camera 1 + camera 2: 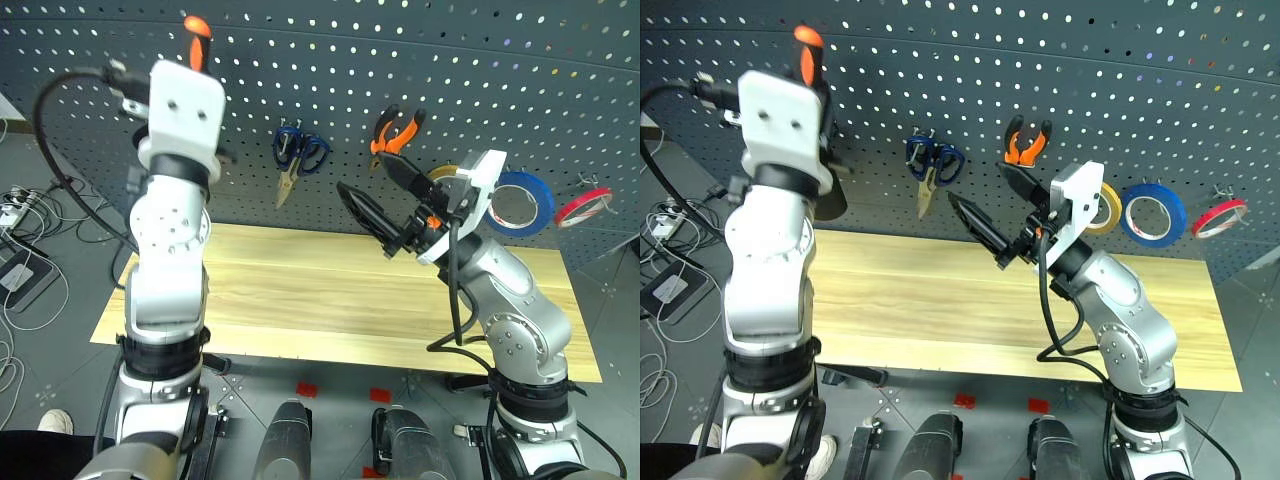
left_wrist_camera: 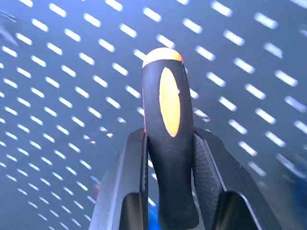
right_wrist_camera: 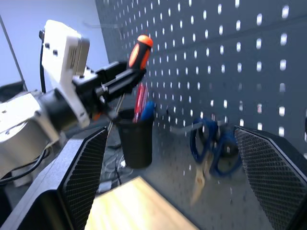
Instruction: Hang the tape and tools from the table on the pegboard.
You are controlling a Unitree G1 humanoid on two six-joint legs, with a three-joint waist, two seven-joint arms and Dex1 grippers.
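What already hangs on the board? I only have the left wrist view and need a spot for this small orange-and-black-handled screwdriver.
Observer: Blue-handled steel scissors and orange-and-black-handled pliers hang on the dark grey perforated pegboard.
Operator: And the tape?
Observer: The yellow-tan roll of tape hangs beside the bigger blue roll.
Operator: Anything near my left gripper?
Observer: A black cup holding red and blue handles sits lower on the pegboard than the left gripper gripping the screwdriver.

scissors (image 1: 298,152), pliers (image 1: 396,130) hung, screwdriver (image 2: 166,129) gripped
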